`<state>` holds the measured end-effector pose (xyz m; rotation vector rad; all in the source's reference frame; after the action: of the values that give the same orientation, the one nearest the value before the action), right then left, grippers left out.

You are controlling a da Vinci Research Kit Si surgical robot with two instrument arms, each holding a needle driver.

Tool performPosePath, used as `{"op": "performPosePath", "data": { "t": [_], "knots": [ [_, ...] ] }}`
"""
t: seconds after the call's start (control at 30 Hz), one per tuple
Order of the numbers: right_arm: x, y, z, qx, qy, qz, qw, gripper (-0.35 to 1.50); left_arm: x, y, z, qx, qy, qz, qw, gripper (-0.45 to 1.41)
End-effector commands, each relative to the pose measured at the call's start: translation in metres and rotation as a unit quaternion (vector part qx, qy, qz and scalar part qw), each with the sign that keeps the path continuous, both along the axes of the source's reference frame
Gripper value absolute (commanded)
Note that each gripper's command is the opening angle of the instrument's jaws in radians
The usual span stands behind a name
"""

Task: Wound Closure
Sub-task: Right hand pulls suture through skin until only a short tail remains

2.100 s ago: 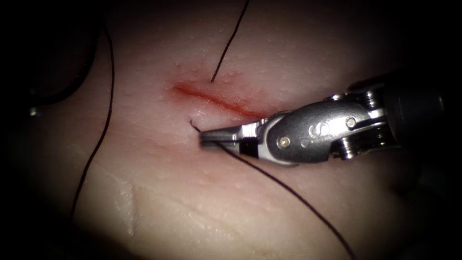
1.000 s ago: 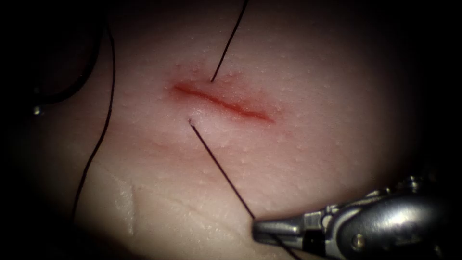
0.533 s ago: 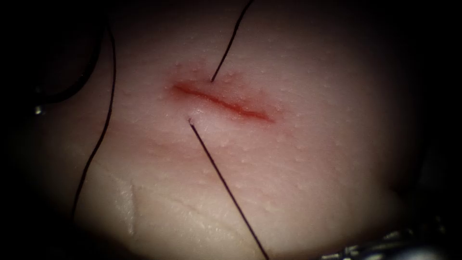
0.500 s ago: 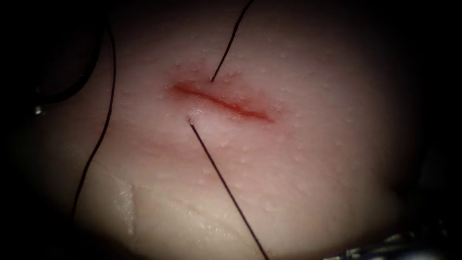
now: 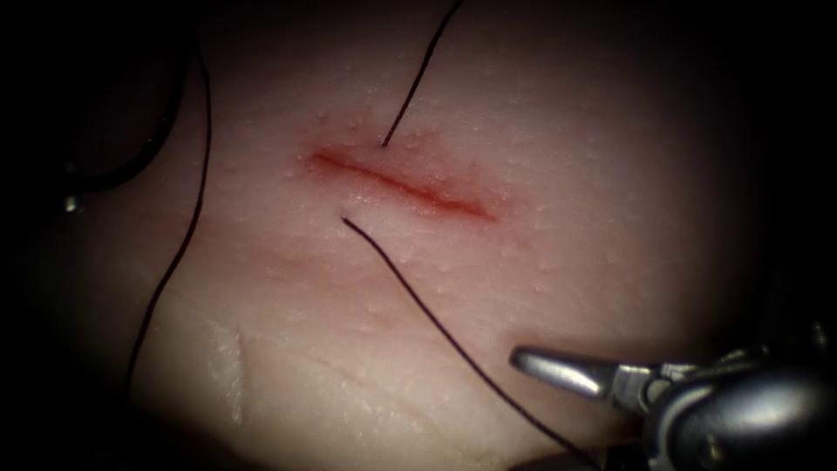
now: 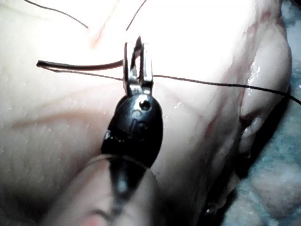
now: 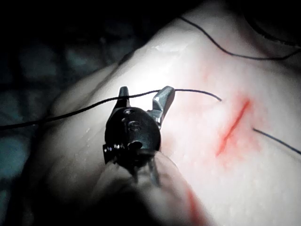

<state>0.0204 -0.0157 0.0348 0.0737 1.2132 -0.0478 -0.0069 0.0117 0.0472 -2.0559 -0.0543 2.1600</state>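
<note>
The thread (image 5: 436, 311) is running diagonally from beside the cut (image 5: 401, 183) on the tissue (image 5: 567, 174) toward the right tool (image 7: 145, 100), whose jaws are gaping around it, gripping nothing. The left tool (image 6: 138, 63) is pinching thread.

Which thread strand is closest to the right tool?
The strand starting just below the cut and slanting toward the right tool, whose jaws are open; the others lie above and far left.

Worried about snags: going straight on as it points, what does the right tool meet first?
Probably the thin dark thread, which crosses the open, empty jaws of the right tool; depth is unclear. The left tool holds the dark curved needle.
</note>
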Motion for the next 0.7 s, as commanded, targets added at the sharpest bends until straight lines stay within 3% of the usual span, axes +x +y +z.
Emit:
{"op": "performPosePath", "data": {
  "t": [0.03, 0.2, 0.47, 0.7],
  "knots": [
    [0.0005, -0.0001, 0.001, 0.0, -0.001, 0.001, 1.0, 1.35, -0.0006, -0.0008, 0.0004, 0.002, -0.001, 0.0, 1.0, -0.45],
    [0.0015, 0.0029, 0.0041, -0.001, -0.012, 0.022, 1.0, 1.38, -0.0006, -0.0008, 0.0004, 0.002, 0.0, 0.0, 1.0, -0.45],
    [0.0042, 0.0044, 0.0063, 0.005, -0.006, 0.023, 1.0, 1.36, -0.0005, -0.0009, 0.0004, 0.002, -0.001, 0.001, 1.0, -0.45],
    [0.0088, 0.0053, 0.0092, -0.001, 0.003, 0.02, 1.0, 1.33, -0.0005, -0.0009, 0.0004, 0.002, -0.001, 0.001, 1.0, -0.45]
  ]
}}
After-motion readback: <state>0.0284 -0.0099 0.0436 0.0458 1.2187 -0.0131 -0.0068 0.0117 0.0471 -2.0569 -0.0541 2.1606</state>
